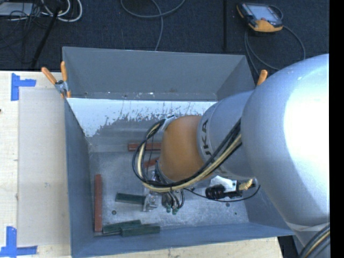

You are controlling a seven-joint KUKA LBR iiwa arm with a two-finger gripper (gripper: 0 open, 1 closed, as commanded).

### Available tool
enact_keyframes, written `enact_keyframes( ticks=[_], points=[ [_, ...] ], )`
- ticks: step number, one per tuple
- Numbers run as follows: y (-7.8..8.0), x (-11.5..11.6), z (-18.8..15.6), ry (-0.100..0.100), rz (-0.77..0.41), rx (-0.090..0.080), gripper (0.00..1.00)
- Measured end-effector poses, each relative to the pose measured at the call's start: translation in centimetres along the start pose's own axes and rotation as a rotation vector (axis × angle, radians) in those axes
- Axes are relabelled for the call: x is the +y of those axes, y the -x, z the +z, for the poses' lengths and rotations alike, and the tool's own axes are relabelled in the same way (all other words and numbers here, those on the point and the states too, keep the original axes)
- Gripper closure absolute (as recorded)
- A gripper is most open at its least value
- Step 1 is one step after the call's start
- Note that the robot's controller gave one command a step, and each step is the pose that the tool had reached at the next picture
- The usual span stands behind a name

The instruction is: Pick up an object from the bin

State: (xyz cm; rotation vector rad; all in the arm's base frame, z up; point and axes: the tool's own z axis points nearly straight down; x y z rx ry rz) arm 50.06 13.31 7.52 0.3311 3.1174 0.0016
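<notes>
My gripper (160, 201) hangs low over the bin floor near the middle, below the arm's orange cover. A short dark green bar (129, 198) lies flat just left of it, its right end reaching up to the gripper. A long reddish-brown stick (98, 203) lies along the left wall. Two dark green bars (132, 229) lie side by side, staggered, by the front wall, left of and below the gripper.
A reddish-brown bar (141, 146) lies toward the back of the floor, its right end hidden behind the arm's cables. The arm covers the right half of the bin. Bare floor shows between the green bars and the left stick.
</notes>
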Motion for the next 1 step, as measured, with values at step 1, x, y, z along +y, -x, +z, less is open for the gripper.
enact_keyframes(
  ticks=[1],
  points=[
    [0.33,-0.69,-20.54,-0.004,0.029,0.01,1.0]
  ],
)
